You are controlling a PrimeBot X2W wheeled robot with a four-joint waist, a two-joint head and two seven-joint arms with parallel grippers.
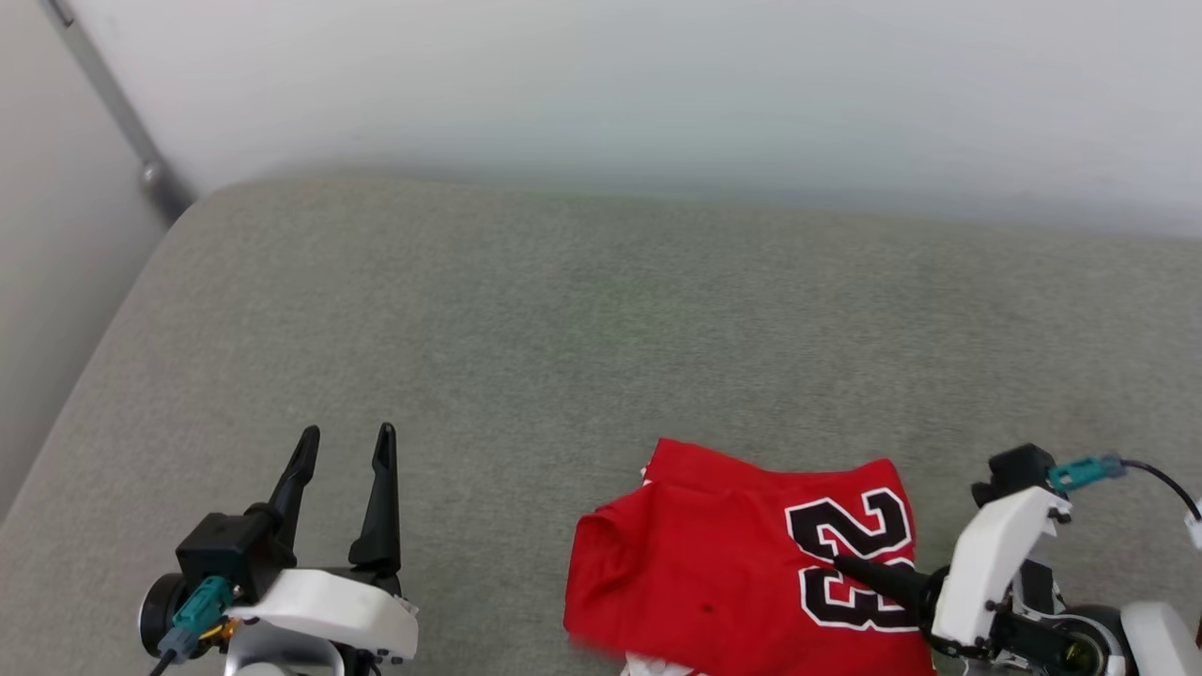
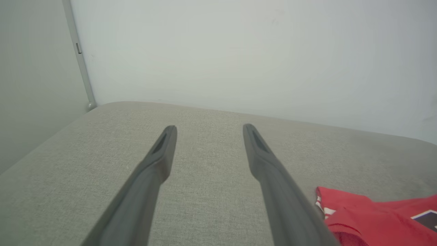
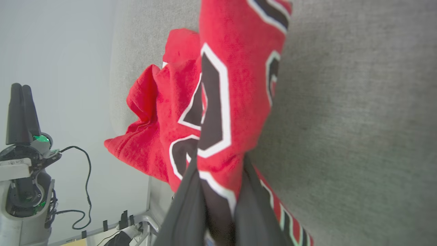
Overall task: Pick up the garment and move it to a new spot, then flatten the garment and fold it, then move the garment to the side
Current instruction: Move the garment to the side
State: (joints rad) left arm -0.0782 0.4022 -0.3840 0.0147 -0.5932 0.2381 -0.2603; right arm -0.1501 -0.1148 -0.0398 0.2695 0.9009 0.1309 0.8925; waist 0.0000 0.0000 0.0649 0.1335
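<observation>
A pale wall (image 1: pixel 657 84) rises behind a broad grey fabric cushion (image 1: pixel 526 319), which spreads across my head view. On the cushion's near edge, toward my right side, lies the red jersey (image 1: pixel 714 563), loosely folded over itself, its black, white-outlined numerals facing up. My right wrist view shows the jersey (image 3: pixel 232 85) bunched, with red-and-white striped trim running along the lower edge. My right gripper (image 1: pixel 845 566) reaches in from the right, and its two dark fingers are clamped on a fold of printed cloth (image 3: pixel 221 160). My left gripper (image 1: pixel 347 432) moves well apart from the jersey over bare cushion at the lower left, its fingers spread (image 2: pixel 210 127) and holding nothing. A thin grey pipe (image 1: pixel 103 84) slants down the wall to the cushion's far left corner.
</observation>
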